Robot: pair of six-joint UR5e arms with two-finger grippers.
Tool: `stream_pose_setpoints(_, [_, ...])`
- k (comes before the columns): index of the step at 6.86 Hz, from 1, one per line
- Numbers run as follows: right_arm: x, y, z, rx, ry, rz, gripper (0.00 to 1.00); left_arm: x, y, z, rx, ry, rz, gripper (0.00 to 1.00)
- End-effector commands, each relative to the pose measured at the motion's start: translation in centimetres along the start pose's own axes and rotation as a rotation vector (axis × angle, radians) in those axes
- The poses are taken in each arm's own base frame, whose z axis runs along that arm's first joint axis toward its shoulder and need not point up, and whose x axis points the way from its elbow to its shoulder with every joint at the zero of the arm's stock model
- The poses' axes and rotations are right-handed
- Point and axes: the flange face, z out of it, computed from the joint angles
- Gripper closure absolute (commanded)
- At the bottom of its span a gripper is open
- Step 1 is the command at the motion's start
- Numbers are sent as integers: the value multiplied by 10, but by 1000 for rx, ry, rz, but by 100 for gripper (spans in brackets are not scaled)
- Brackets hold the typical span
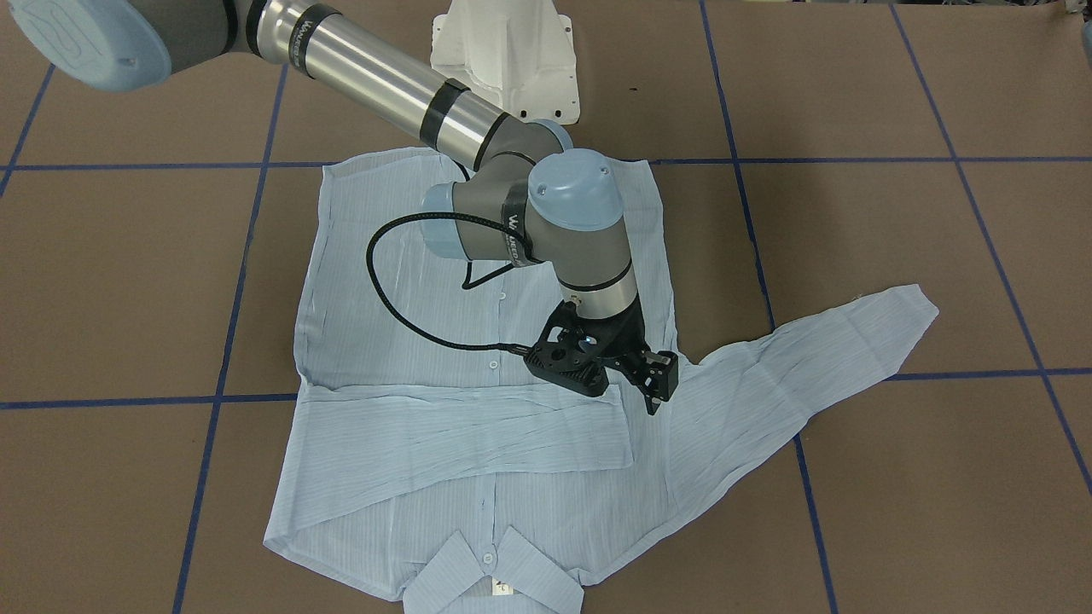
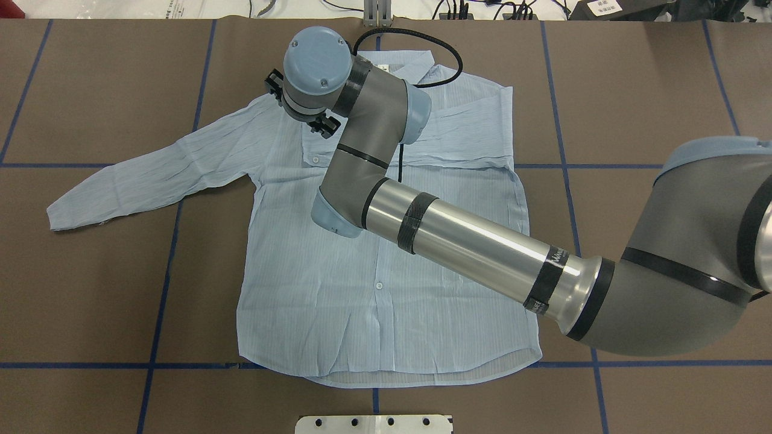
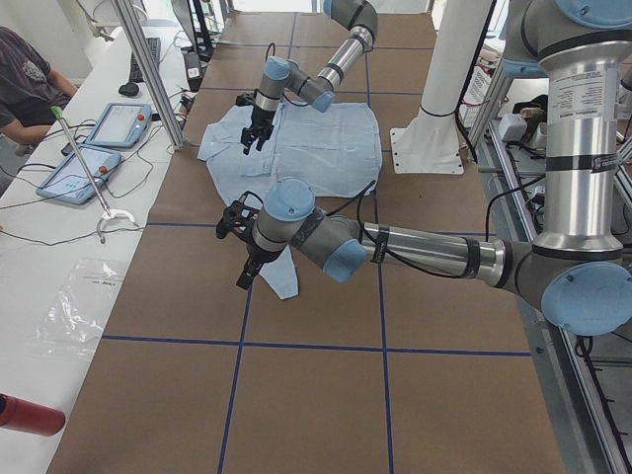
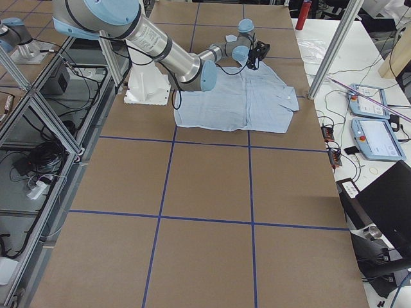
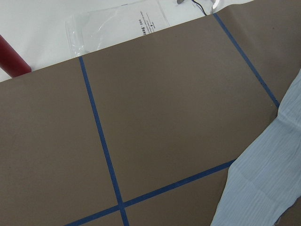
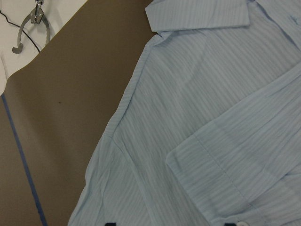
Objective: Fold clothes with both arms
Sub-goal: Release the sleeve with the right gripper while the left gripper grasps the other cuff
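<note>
The light-blue striped shirt (image 1: 478, 341) lies flat, buttoned front up, with its collar (image 1: 495, 571) away from the robot. One sleeve is folded across the chest (image 1: 461, 435). The other sleeve (image 1: 819, 350) lies stretched out to the robot's left. My right gripper (image 1: 657, 392) hovers just above the shoulder at the root of the stretched sleeve, open and empty. The right wrist view shows shirt cloth (image 6: 211, 117) close below. My left gripper (image 3: 244, 276) shows only in the exterior left view, above the sleeve's cuff (image 5: 268, 179); it is open.
The white pedestal base (image 1: 503, 60) stands at the shirt's hem side. Blue tape lines (image 2: 163, 301) cross the brown table. A white side bench holds control tablets (image 3: 89, 168), a plastic bag (image 5: 117, 23) and a red cylinder (image 5: 11, 59). An operator (image 3: 25, 79) sits there.
</note>
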Motion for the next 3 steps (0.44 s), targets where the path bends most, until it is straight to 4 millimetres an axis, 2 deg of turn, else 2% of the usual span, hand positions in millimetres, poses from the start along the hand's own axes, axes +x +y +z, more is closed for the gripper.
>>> stream_pose_setpoints(1, [4,2,-19,-11,-42,14,0,33,18,78,-82,59,-95,0])
stream_pose_setpoints(2, [22,-8,-35,-15,-75,10,0,17,39,115,-69,84,-145,0])
stream_pose_setpoints(3, [39,-18,-46,-7,-64,7,0,16,43,162,-84,118,-218,0])
